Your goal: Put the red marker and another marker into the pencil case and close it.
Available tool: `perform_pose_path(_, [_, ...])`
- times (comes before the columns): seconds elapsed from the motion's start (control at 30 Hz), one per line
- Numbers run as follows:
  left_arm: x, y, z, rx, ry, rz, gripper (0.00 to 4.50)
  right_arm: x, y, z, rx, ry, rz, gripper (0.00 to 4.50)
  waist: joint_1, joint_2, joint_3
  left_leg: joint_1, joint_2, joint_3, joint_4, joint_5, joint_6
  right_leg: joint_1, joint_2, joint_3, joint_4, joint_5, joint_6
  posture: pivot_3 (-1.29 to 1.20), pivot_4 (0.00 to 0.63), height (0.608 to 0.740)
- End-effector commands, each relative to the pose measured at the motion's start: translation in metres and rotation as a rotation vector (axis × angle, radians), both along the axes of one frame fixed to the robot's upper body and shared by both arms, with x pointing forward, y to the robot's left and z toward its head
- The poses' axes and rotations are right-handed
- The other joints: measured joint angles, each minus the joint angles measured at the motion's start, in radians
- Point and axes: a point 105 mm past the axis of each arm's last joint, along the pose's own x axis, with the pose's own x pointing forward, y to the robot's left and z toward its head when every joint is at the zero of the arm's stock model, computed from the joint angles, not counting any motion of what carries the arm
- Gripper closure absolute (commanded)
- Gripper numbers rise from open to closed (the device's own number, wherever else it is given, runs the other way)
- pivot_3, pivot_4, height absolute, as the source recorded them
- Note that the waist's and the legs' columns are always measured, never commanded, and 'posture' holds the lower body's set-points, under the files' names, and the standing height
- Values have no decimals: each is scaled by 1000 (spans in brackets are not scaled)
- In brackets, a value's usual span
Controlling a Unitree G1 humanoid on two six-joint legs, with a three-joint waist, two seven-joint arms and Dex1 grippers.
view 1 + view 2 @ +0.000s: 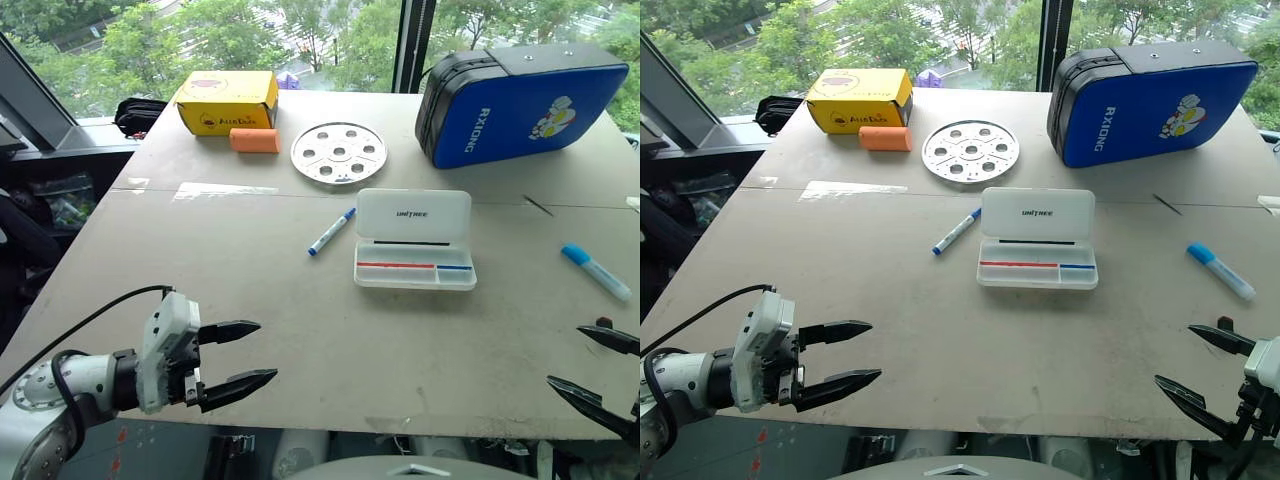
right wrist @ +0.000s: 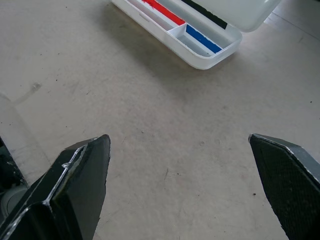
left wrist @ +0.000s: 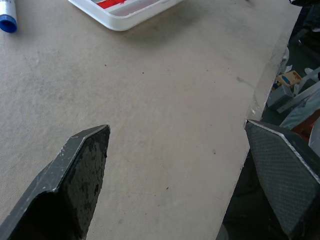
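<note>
Both grippers, left and right, are hovering with jaws released; closing the open pencil case carelessly is risking sliding it across the table.

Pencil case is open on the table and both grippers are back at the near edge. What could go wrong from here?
The open pencil case looks light, so a one-sided push on its upright lid may slide it instead of closing it. The blue-capped marker beside it, apparently round, could roll when touched. The light-blue-capped marker lies to the right of the case and might be knocked away.
</note>
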Motion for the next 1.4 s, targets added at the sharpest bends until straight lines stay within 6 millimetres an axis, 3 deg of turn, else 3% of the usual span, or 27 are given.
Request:
perform_pose_path(0.03, [4, -8, 6, -21, -37, -26, 143, 15, 13, 14, 3, -68, 40, 12, 0, 0, 0, 0, 0, 0, 0, 0, 0, 0, 0, 0, 0, 0, 0, 0, 150, 740])
perform_pose_path(0.2, [6, -24, 17, -76, -79, -63, 143, 57, 55, 36, 38, -124, 131, 12, -8, 0, 0, 2, 1, 2, 1, 0, 0, 0, 1, 2, 2, 0, 0, 0, 150, 740])
perform_pose_path(0.37, [5, -36, 22, -75, -114, -102, 143, 95, 76, 33, -39, -2, 191, 12, -1, 0, 1, -1, 0, 0, 1, 0, 0, -1, 1, 1, 1, 0, 0, 0, 150, 740])
perform_pose_path(0.47, [3, -39, 23, -74, -122, -118, 0, 113, 84, 29, -76, 31, 254, 914, 2, -1, 1, -2, -1, -1, 1, 0, 0, -1, 1, 0, 0, 1, 0, 0, 150, 740])
perform_pose_path(0.5, [3, -40, 24, -75, -123, -119, 0, 117, 86, 27, -107, 32, 273, 1414, 1, -1, 2, -2, -1, -1, 1, 0, 0, 0, 1, -1, 0, 1, 0, 0, 150, 740])
perform_pose_path(0.53, [2, -40, 25, -75, -124, -119, 0, 119, 87, 24, -129, 37, 292, 1830, 0, 0, 2, -2, -1, -1, 1, 0, 0, -1, 1, -1, 0, 1, 0, 0, 150, 740])
perform_pose_path(0.73, [-3, -34, 26, -55, -138, -112, 0, 125, 90, -1, -196, 142, 421, 1830, -4, 0, 2, -2, -1, -2, 1, 0, 1, -1, 1, -1, 0, 2, 3, 0, 150, 740])
perform_pose_path(0.87, [-6, -31, 25, -54, -142, -101, 0, 144, 92, -16, -224, 146, 410, 1830, -11, 0, 2, -1, 0, -1, 1, 0, 1, -1, 2, -1, 0, 1, 1, 0, 150, 740])
perform_pose_path(0.93, [-8, -30, 23, -54, -140, -98, 0, 154, 95, -22, -225, 144, 404, 2385, -17, 1, 2, -1, 0, -1, 1, 0, 1, -1, 2, -1, 1, 1, 1, 0, 150, 740])
perform_pose_path(1.0, [-9, -26, 20, -51, -136, -86, 0, 158, 98, -26, -235, 151, 431, 3244, -21, 1, 2, -1, 0, -1, 1, 0, 1, -1, 1, -1, 1, 2, 1, 0, 150, 740])
perform_pose_path(1.07, [-10, -21, 16, -43, -132, -73, 0, 158, 100, -28, -256, 153, 468, 4399, -21, 1, 2, -1, 0, -2, 1, 0, 1, -1, 1, -2, 1, 2, 2, 0, 150, 740])
perform_pose_path(1.27, [-11, -16, 13, -35, -137, -68, 0, 159, 92, -28, -320, 150, 514, 4399, -21, 1, 2, -1, -1, -2, 1, 0, 1, -1, 1, -2, 1, 2, 1, 0, 150, 740])
perform_pose_path(1.4, [-13, -17, 11, -38, -139, -67, 0, 148, 78, -25, -356, 143, 585, 4399, -18, 1, 2, -1, -1, -2, 1, 0, 1, -1, 1, -2, 1, 2, 1, 0, 150, 740])
